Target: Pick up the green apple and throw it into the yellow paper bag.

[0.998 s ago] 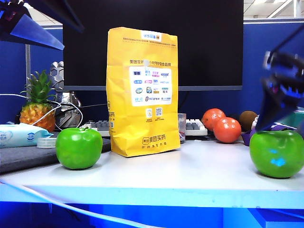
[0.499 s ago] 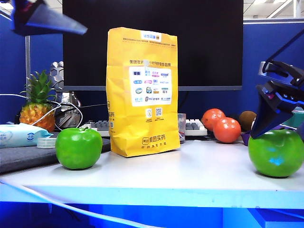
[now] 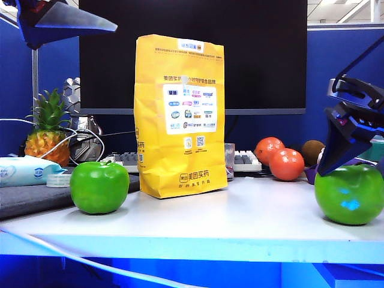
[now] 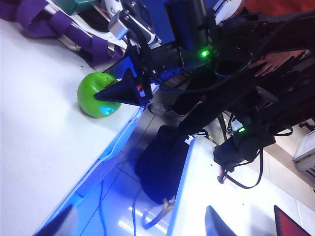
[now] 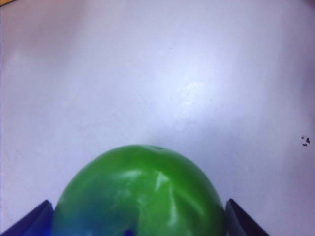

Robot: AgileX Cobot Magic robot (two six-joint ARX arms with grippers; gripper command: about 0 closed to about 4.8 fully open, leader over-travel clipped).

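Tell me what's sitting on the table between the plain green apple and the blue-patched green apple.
In the exterior view, the yellow paper bag stands between the plain apple and the green apple, set farther back; the tabletop directly between them is bare.

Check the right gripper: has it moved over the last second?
Yes. The right gripper has come down toward the green apple, judged against the kiwi behind; its fingers are now down around the apple's sides.
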